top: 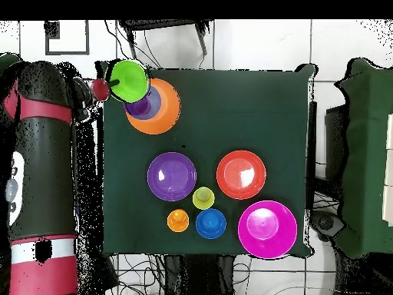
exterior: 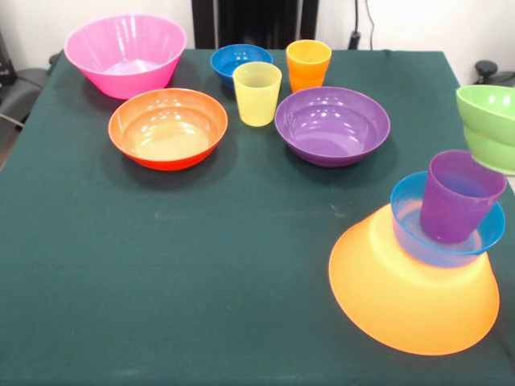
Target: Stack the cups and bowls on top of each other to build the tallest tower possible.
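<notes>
The tower stands at the table's near right in the front view: an upturned yellow-orange bowl (exterior: pixel 414 301), a light blue bowl (exterior: pixel 412 229) on it, and a purple cup (exterior: pixel 459 197) in that. It also shows in the overhead view (top: pixel 165 115). A green bowl (exterior: pixel 488 121) hangs in the air beside the tower, over the table's corner. In the overhead view my gripper (top: pixel 106 86) grips the rim of the green bowl (top: pixel 128 81). Still on the table are a yellow cup (exterior: pixel 257 92), an orange cup (exterior: pixel 308 63) and several loose bowls.
The loose bowls are a pink bowl (exterior: pixel 125 52), a dark blue bowl (exterior: pixel 240 63), an orange-red bowl (exterior: pixel 167 127) and a purple bowl (exterior: pixel 331 125), at the far half of the green table (exterior: pixel 201 273). My arm (top: pixel 42 177) runs along the table's side.
</notes>
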Robot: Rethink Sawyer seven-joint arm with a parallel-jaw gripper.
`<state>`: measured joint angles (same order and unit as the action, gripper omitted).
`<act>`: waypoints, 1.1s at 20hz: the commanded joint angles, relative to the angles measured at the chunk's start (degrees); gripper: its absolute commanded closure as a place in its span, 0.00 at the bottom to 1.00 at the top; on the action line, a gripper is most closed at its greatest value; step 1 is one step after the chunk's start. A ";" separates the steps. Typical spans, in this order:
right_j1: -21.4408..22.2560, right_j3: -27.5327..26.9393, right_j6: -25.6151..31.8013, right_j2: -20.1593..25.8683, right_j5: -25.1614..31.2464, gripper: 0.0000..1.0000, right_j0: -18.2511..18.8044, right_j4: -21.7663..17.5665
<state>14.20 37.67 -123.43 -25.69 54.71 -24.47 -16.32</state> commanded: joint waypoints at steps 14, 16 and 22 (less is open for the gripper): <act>0.15 9.32 11.91 4.46 -7.55 1.00 2.20 -5.42; 0.15 9.77 11.64 4.50 -7.70 1.00 2.13 -5.28; 0.36 11.04 12.50 4.10 -8.11 1.00 2.08 -5.96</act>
<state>14.92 40.34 -123.43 -25.69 48.47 -23.26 -16.72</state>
